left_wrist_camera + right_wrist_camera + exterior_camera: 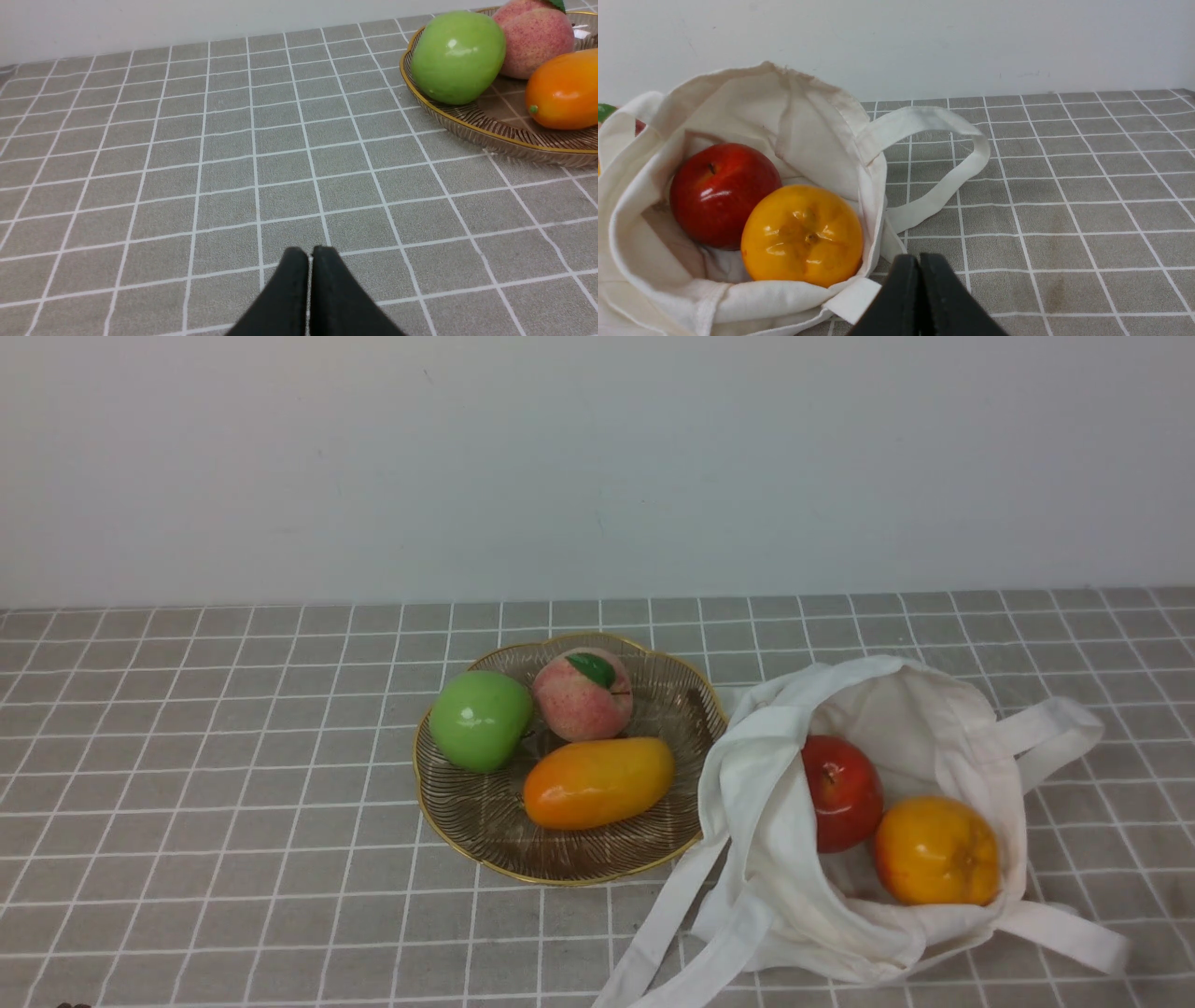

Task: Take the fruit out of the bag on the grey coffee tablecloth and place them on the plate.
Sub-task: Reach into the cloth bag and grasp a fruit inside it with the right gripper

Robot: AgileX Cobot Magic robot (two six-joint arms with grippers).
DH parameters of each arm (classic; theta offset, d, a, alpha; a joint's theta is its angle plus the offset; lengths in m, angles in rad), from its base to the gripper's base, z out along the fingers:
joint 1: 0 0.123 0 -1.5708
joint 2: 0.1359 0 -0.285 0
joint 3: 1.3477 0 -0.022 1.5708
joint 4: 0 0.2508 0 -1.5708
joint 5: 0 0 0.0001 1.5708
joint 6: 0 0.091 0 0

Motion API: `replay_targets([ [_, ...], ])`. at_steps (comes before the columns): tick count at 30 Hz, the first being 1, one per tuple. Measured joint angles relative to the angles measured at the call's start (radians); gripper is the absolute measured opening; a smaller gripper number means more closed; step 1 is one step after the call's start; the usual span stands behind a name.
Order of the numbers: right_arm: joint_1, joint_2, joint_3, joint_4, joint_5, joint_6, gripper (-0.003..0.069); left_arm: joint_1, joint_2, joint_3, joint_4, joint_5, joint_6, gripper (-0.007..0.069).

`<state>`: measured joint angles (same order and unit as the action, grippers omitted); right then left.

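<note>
The off-white cloth bag lies open on the grey checked tablecloth, right of the plate. Inside it sit a red apple and a round orange-yellow fruit; both also show in the right wrist view, the apple and the orange-yellow fruit side by side. My right gripper is shut and empty, in the air well short of the bag. My left gripper is shut and empty over bare cloth, well short of the plate. Neither arm shows in the front view.
The plate holds a green apple, a pink peach with a green leaf and an elongated orange-yellow mango. The bag's long straps trail toward the front edge and to the right. A white wall stands behind the table.
</note>
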<state>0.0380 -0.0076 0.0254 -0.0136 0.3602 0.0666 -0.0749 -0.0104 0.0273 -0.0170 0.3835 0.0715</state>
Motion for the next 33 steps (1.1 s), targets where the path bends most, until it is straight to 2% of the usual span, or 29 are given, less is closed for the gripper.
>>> replay_targets([
  [6, 0.000, 0.000, 0.000, 0.035, -0.007, 0.026, -0.0015, 0.000, 0.000, 0.000, 0.000, 0.000, 0.000, -0.0008],
  [8, 0.000, 0.000, 0.003, 0.133, -0.027, 0.094, -0.0015, 0.000, 0.000, 0.000, 0.000, 0.000, 0.000, -0.0008],
  [12, 0.000, 0.000, 0.004, 0.510, -0.080, 0.329, -0.0015, 0.000, 0.000, 0.000, 0.000, 0.000, 0.000, -0.0008],
  [16, 0.000, 0.000, 0.004, 0.672, -0.109, 0.384, -0.0015, 0.000, 0.000, 0.000, 0.000, 0.000, 0.000, -0.0008],
  [18, 0.000, 0.000, 0.004, 0.700, -0.129, 0.384, -0.0015, 0.000, 0.000, 0.000, 0.000, 0.000, 0.000, -0.0008],
  [22, 0.000, 0.000, 0.001, 0.708, -0.143, 0.294, -0.0015, 0.000, 0.000, 0.000, 0.000, 0.000, 0.000, -0.0008],
  [28, 0.000, 0.048, -0.225, 0.590, -0.062, -0.019, -0.0015, 0.000, 0.000, 0.000, 0.000, 0.000, 0.000, -0.0008],
  [32, 0.000, 0.192, -0.349, 0.495, 0.032, -0.082, -0.0015, 0.000, 0.000, 0.000, 0.000, 0.000, 0.000, -0.0008],
  [33, 0.000, 0.256, -0.393, 0.449, 0.107, -0.098, -0.0015, 0.000, 0.000, 0.000, 0.000, 0.000, 0.000, -0.0008],
])
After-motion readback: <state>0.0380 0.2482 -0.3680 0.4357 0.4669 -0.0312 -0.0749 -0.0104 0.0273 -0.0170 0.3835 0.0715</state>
